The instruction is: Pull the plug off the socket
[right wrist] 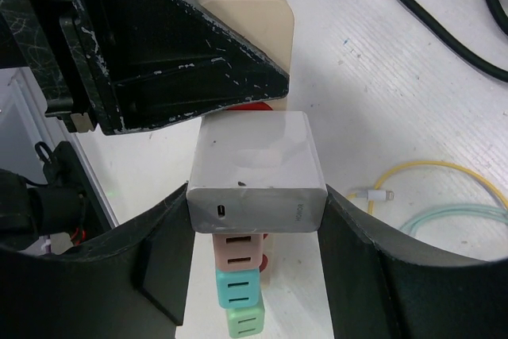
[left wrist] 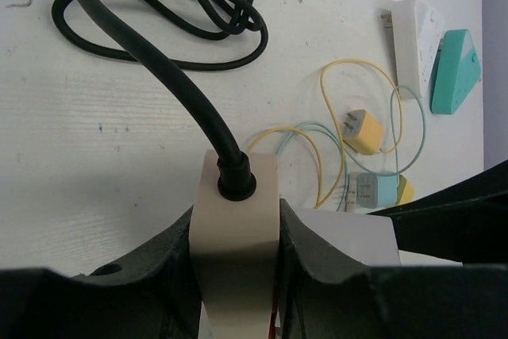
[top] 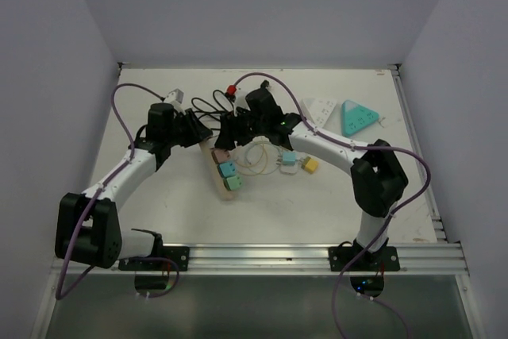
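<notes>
The socket is a beige power strip (top: 225,176) with a black cable (left wrist: 159,61) at its far end. My left gripper (left wrist: 236,256) is shut on that cable end of the strip (left wrist: 236,224), one finger pressed on each side. A white block plug (right wrist: 258,168) sits in the strip, and my right gripper (right wrist: 255,210) is shut on it, its fingers touching both sides. Pink (right wrist: 238,253), teal (right wrist: 238,290) and green (right wrist: 244,323) plugs sit in a row on its near side. In the top view both grippers (top: 208,134) (top: 232,134) meet over the strip's far end, hiding the white plug.
Loose yellow (left wrist: 363,131) and teal (left wrist: 373,190) chargers with thin coiled cords lie right of the strip. A white rectangular adapter (top: 321,109) and a teal triangular one (top: 357,117) lie at the back right. The black cable coils at the back (top: 208,105).
</notes>
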Controlling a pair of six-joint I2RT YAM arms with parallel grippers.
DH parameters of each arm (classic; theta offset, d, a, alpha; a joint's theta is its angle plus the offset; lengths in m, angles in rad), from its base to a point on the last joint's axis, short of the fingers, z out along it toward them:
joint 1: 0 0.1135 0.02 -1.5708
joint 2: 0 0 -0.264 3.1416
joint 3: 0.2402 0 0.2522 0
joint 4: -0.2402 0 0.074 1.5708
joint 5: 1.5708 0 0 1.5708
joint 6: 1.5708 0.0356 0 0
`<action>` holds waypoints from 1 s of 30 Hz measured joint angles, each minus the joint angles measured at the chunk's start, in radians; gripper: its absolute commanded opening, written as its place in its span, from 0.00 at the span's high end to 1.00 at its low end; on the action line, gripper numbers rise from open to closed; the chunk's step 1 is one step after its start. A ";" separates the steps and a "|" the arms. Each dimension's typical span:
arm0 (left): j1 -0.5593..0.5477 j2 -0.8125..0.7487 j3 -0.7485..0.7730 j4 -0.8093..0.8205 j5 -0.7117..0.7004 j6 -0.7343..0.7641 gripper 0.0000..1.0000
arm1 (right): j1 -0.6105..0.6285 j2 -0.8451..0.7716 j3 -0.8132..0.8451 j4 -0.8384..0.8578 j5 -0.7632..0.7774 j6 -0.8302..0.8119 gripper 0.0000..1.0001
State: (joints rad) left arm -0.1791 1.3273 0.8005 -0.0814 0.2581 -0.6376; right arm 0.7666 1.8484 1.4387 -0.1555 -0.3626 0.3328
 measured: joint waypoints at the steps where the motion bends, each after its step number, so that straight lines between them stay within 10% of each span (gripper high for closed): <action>1: -0.005 -0.008 0.000 -0.002 -0.005 0.008 1.00 | 0.000 -0.011 -0.010 0.005 0.002 0.002 1.00; 30: -0.079 -0.027 0.266 -0.190 -0.068 0.139 1.00 | -0.054 -0.197 -0.120 0.130 -0.007 0.096 1.00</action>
State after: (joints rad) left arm -0.2584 1.3003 1.0664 -0.2710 0.1905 -0.4988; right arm 0.7128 1.6516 1.3190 -0.0250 -0.3695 0.4290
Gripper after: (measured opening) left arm 0.378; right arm 0.593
